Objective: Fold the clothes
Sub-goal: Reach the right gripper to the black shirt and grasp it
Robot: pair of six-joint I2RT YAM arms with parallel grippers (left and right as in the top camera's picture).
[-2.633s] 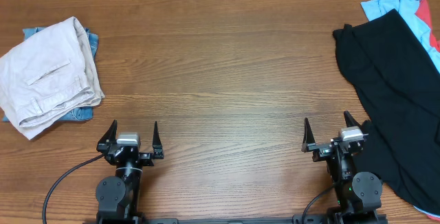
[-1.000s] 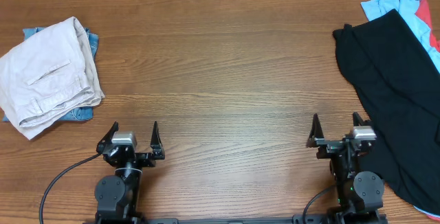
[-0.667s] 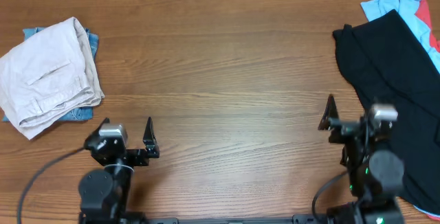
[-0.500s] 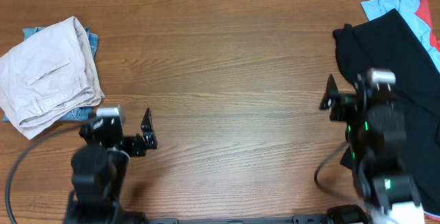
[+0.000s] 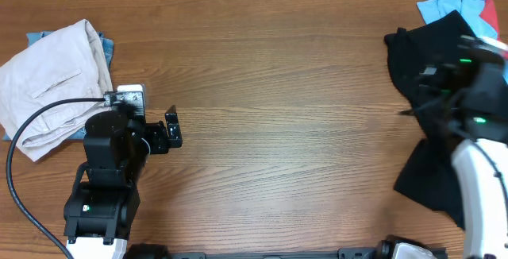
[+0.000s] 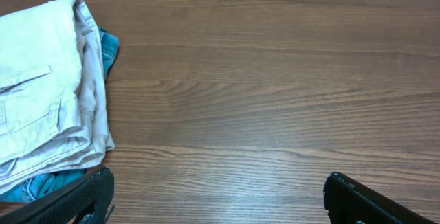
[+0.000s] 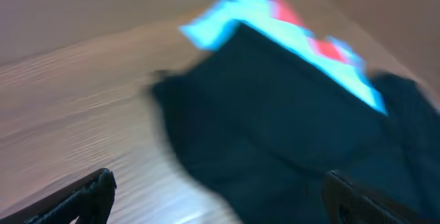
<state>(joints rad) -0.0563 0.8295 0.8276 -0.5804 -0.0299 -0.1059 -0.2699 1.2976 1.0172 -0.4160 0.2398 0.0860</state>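
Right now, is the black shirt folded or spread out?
Spread out, not folded: the black shirt lies loose and uneven along the right edge of the table, without tidy folded edges.

1. I am viewing the left gripper (image 6: 216, 198) through its wrist camera. Its two black fingers (image 6: 75, 200) are showing in the bottom corners, standing wide apart with nothing between them.
2. The wooden table (image 6: 275, 100) is filling most of the view.
3. The beige trousers (image 6: 41, 100) are lying folded at the left edge, with a pocket flap facing up.
4. A blue garment (image 6: 108, 45) is peeking out from under the trousers, along their right side and at their lower edge.
5. The left-hand finger is high above the table, clear of the pile. It is not touching.
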